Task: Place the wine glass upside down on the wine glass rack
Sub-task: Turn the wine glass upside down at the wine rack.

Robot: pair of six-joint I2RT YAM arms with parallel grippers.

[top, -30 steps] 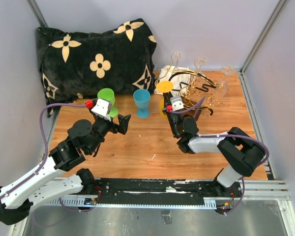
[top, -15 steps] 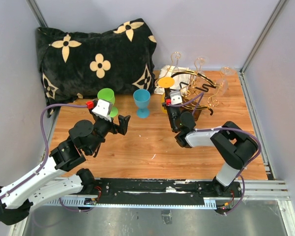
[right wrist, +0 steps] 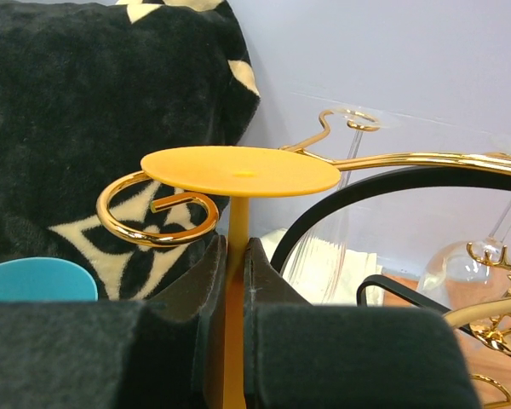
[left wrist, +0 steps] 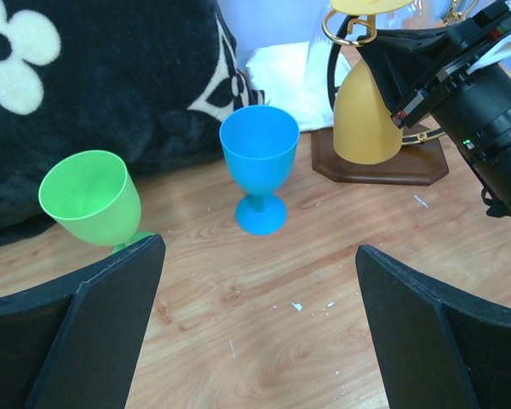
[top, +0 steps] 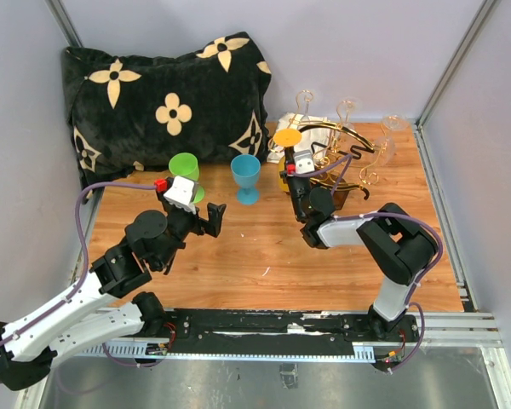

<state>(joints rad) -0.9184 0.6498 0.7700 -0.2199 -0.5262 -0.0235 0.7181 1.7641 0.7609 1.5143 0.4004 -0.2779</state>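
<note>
Wine glass (right wrist: 240, 170) stem sits pinched in right jaws.

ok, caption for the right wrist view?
Right claw shut on the inverted yellow wine glass stem, foot by the rack's gold hook.

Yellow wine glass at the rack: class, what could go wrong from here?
The yellow wine glass has its foot beside the rack's curled gold hook; it could catch on the wire instead of sliding in. The right end effector pinches only the thin stem, so the glass might swivel or slip. Clear glasses hang nearby and could be knocked.
</note>
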